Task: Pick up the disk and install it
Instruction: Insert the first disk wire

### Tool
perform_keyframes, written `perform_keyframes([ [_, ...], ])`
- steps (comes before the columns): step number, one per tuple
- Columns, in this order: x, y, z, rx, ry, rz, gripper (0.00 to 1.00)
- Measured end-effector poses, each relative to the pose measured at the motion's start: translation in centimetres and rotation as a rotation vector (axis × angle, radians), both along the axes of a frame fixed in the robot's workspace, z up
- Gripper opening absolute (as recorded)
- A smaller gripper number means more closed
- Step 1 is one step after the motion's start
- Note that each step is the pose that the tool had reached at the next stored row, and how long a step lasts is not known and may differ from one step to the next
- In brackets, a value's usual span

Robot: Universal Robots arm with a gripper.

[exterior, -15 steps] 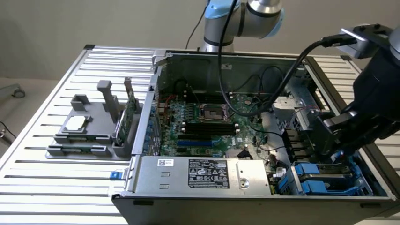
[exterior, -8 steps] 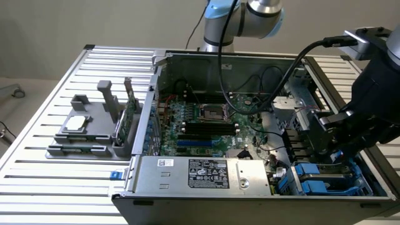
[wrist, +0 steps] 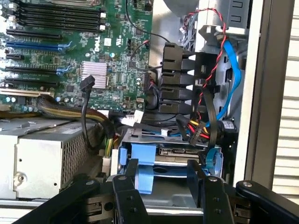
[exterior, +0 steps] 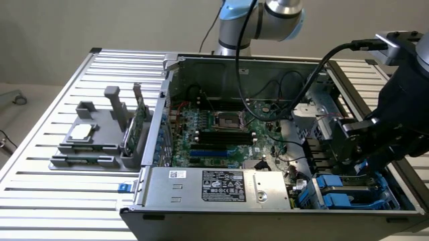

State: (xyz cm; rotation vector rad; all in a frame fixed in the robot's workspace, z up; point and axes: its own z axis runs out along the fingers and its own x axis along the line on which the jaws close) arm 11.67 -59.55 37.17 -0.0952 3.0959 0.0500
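Note:
Low in the open computer case (exterior: 221, 65), at the exterior view's right, my gripper (exterior: 358, 163) sits just above the drive bay (exterior: 392, 198). Blue carriers (exterior: 335, 193) line that bay. In the wrist view my gripper (wrist: 163, 164) has its black fingers (wrist: 131, 186) on either side of the disk (wrist: 163, 186), a grey plate with a blue carrier strip (wrist: 142, 170). The jaws are shut on the disk. Right behind it a mounted drive (wrist: 180, 151) with its connector sits in a blue frame.
Black, red and blue cables (wrist: 210, 93) hang close over the bay. The power supply (exterior: 221, 186) lies beside it and the motherboard (exterior: 221, 130) further in. A grey fixture (exterior: 87, 145) with a silver chip and an upright green card stands on the slatted table at the exterior view's left.

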Motion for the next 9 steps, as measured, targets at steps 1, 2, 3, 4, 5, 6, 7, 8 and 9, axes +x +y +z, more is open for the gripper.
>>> perform_keyframes([
  [1, 0.13, 0.02, -0.02, 0.0005, 0.0000, -0.003, 0.54],
  [2, 0.26, 0.04, -0.04, 0.0009, 0.0000, -0.007, 0.54],
  [3, 0.38, 0.05, -0.05, 0.0013, 0.0000, -0.011, 0.54],
  [4, 0.51, 0.07, -0.07, 0.0017, 0.0000, -0.014, 0.54],
  [5, 0.64, 0.09, -0.10, 0.0022, 0.0000, -0.018, 0.54],
  [6, 0.74, 0.11, -0.12, 0.0024, 0.0000, -0.023, 0.54],
  [7, 0.84, 0.13, -0.15, 0.0027, 0.0000, -0.028, 0.54],
  [8, 0.89, 0.13, -0.18, 0.0029, 0.0000, -0.035, 0.54],
  [9, 0.94, 0.13, -0.22, 0.0032, 0.0000, -0.044, 0.54],
])
